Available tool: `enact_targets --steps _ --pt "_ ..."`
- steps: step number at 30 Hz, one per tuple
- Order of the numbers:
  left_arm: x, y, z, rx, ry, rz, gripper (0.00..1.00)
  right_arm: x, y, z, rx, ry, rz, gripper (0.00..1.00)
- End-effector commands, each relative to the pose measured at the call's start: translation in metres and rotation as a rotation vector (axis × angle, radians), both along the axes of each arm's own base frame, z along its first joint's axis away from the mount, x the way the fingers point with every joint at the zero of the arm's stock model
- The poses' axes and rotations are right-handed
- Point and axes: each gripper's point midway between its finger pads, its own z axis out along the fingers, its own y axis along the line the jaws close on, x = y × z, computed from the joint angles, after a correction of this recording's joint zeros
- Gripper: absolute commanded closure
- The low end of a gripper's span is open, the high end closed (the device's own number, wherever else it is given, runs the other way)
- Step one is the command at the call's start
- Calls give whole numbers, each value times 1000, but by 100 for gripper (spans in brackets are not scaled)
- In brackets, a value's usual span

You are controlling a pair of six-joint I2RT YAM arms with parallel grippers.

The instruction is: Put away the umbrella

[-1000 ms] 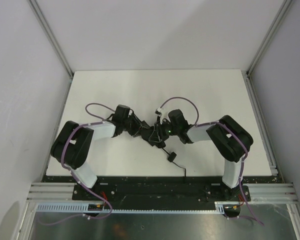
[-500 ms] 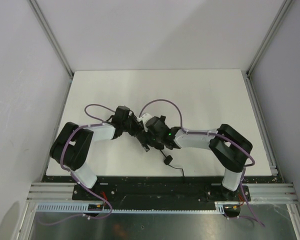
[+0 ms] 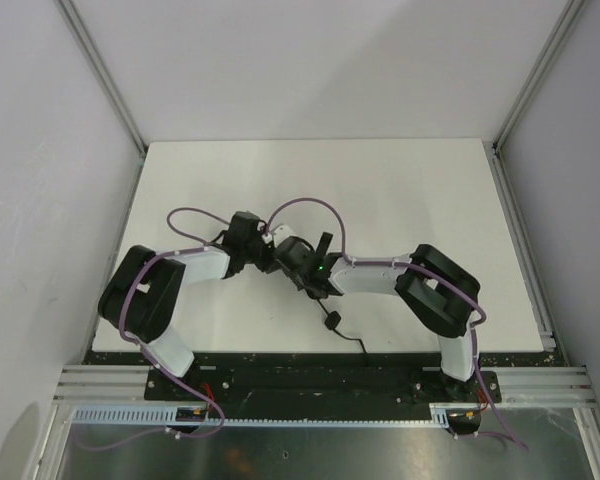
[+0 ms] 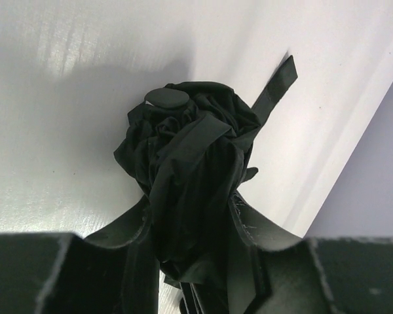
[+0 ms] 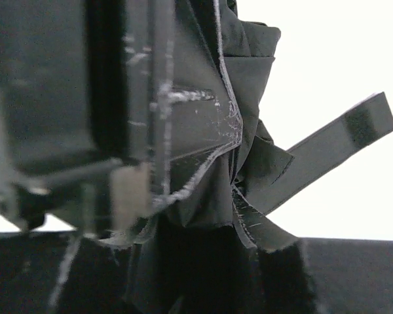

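The black umbrella [image 4: 190, 163] is a crumpled bundle of fabric held just above the white table [image 3: 400, 190]. Its round cap [image 4: 167, 98] points away and its closure tab [image 4: 278, 82] sticks out to the upper right. My left gripper [image 4: 190, 212] is shut on the bundle, one finger on each side. Coming from the other side, my right gripper [image 5: 200, 226] is shut on the same fabric, and the closure tab [image 5: 334, 140] juts out to its right. From above, the left gripper [image 3: 263, 256] and right gripper [image 3: 302, 268] meet near the table's front centre. The wrist cord [image 3: 333, 320] trails toward the near edge.
Purple cables [image 3: 305, 212] loop over both wrists. Grey walls with aluminium rails [image 3: 105, 80] enclose the table on three sides. The arm bases stand on the black bar [image 3: 310, 375] at the near edge.
My right arm has swung left, bringing its gripper closer to the left one, and now grips the umbrella at a new spot. The cord's end slid slightly left. The left arm barely moved.
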Motion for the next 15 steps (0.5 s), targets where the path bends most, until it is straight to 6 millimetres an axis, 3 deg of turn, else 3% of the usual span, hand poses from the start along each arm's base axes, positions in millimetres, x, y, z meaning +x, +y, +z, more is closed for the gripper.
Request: enact_targets --steps 1,4,8,15 --pt "-48 42 -55 256 152 -46 79 -25 -15 -46 101 251 54 99" --pt "-47 41 -53 251 146 -49 52 -32 -13 -45 278 410 136 100" --pt "-46 37 -53 245 150 -65 32 -39 -11 -36 497 595 209 100" --pt "-55 30 -65 259 183 -88 25 -39 -13 -13 810 803 256 100"
